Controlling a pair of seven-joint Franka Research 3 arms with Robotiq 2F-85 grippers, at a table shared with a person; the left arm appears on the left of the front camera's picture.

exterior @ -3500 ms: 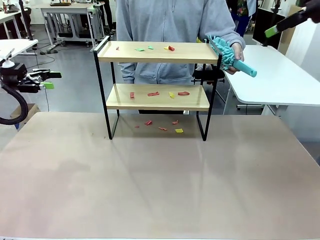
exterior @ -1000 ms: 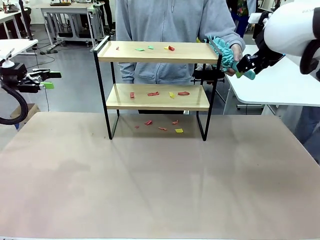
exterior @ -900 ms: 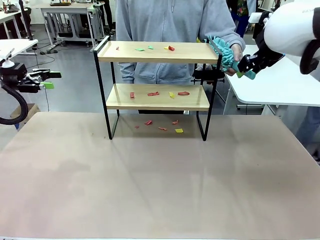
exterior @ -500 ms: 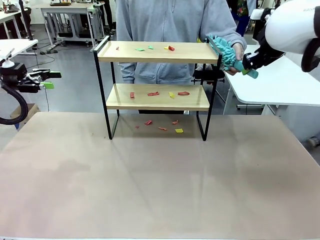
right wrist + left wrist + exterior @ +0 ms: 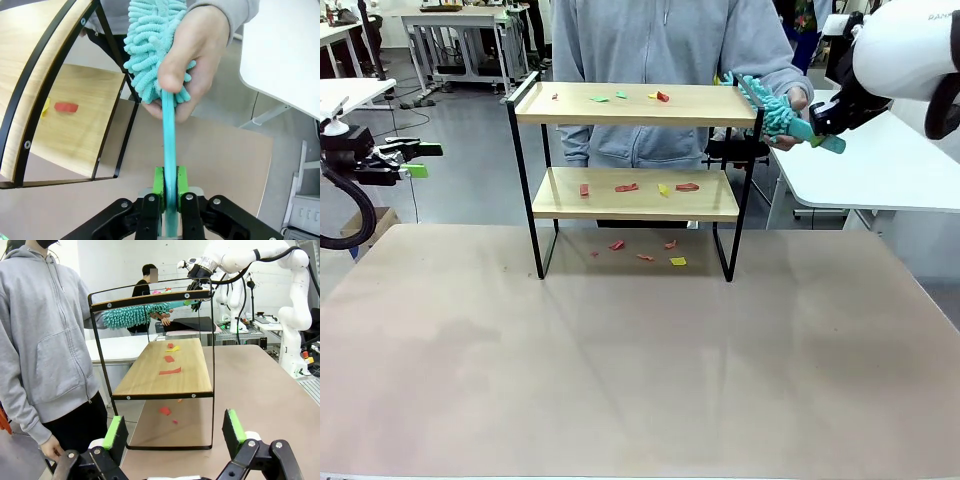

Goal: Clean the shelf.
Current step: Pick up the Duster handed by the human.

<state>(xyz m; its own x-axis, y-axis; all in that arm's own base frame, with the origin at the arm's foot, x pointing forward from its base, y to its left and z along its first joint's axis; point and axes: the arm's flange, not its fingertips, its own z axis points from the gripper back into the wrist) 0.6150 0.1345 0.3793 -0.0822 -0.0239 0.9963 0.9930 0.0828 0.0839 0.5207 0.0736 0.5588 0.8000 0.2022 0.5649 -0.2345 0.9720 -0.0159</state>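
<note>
Shelf [image 5: 635,105] holds scraps [image 5: 687,187]; right fingers [image 5: 158,186] pinch the duster handle [image 5: 169,130], left fingers [image 5: 116,432] spread.

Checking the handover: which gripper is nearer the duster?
Right. The right gripper has its jaws shut on the duster handle, at the right end of the shelf. The left gripper hangs open, well off the shelf's left side.

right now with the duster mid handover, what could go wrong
The right tool is shut on the thin handle of the duster while the person's hand grips it too: pulling away could tug the hand or let it slip. The duster head sits close to the shelf rail, so a swing may knock it.
</note>
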